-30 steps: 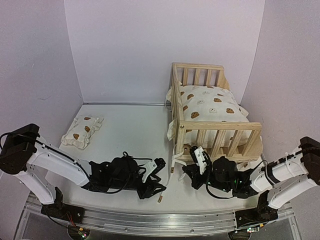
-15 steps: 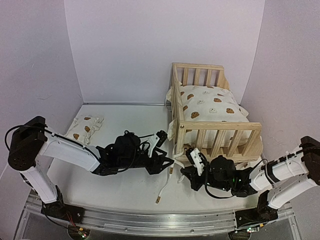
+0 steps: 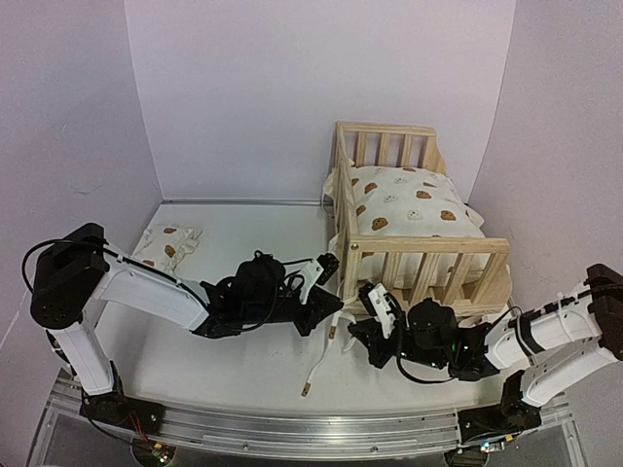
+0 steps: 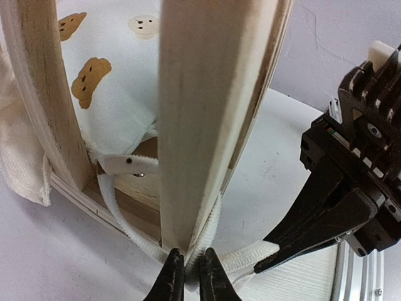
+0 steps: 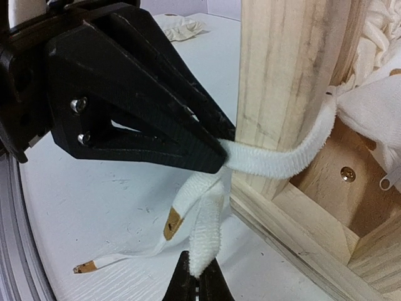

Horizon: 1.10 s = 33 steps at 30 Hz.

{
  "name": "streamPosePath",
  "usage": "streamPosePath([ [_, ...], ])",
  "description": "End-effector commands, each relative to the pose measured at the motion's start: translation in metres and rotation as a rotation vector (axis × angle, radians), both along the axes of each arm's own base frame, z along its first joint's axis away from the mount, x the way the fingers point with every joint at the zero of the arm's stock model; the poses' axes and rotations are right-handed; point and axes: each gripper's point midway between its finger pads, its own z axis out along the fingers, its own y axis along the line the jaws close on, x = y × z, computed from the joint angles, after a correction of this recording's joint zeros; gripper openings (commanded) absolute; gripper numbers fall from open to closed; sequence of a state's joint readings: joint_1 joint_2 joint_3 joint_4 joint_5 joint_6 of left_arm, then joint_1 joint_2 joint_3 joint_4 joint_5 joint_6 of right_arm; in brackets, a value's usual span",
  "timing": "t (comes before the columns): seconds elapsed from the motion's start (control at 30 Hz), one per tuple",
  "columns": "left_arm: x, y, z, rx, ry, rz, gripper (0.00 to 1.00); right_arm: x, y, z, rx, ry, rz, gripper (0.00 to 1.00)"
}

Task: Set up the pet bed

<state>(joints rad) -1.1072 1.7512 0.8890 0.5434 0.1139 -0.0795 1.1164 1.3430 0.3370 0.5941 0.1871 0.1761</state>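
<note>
The pet bed's pine frame (image 3: 419, 248) stands at the right, with the bear-print cushion (image 3: 409, 209) lying in it. The small pillow (image 3: 163, 248) lies apart on the table's left. A white fuzzy tie (image 5: 276, 160) runs round the frame's near left corner post (image 4: 200, 113). My left gripper (image 3: 336, 304) is at the foot of that post, its jaws (image 4: 188, 279) shut on the tie there. My right gripper (image 5: 199, 282) is just in front of the post, shut on the fuzzy end of a tie (image 5: 207, 238). A thin tan-tipped tie end (image 3: 317, 368) trails on the table.
The left gripper's black fingers (image 5: 138, 94) fill the upper left of the right wrist view, close to mine. Purple walls enclose the table. The metal rail (image 3: 292, 428) runs along the near edge, in front of the tan-tipped tie end.
My left gripper has swung right from mid-table to the bed's corner post and closed on the tie. The right gripper has edged left, its hold on the tie end unchanged.
</note>
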Motion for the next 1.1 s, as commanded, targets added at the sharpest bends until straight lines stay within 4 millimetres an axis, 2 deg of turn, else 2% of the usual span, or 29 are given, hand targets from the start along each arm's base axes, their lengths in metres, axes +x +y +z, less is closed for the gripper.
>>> streamPosePath([
  [0.0,-0.002,-0.013,0.037,-0.095,-0.049,-0.039,0.03,0.013,0.01,0.03,0.076,-0.042,-0.025,0.0],
  [0.07,-0.006,-0.014,0.04,-0.106,-0.04,-0.06,0.0,0.017,0.009,0.029,0.071,-0.043,-0.046,0.0],
  [0.37,-0.027,-0.012,0.05,-0.147,0.033,-0.151,0.0,0.035,0.005,0.034,0.072,-0.076,-0.104,0.0],
  [0.57,-0.034,-0.013,0.052,-0.164,0.074,-0.178,0.0,0.037,0.017,0.032,0.094,-0.084,-0.062,0.0],
  [0.87,-0.036,-0.013,0.041,-0.152,0.124,-0.177,0.0,0.035,0.03,0.056,0.197,-0.154,-0.01,0.0],
  [1.07,-0.033,-0.01,0.028,-0.133,0.156,-0.141,0.0,0.038,0.03,0.059,0.234,-0.189,-0.026,0.0],
])
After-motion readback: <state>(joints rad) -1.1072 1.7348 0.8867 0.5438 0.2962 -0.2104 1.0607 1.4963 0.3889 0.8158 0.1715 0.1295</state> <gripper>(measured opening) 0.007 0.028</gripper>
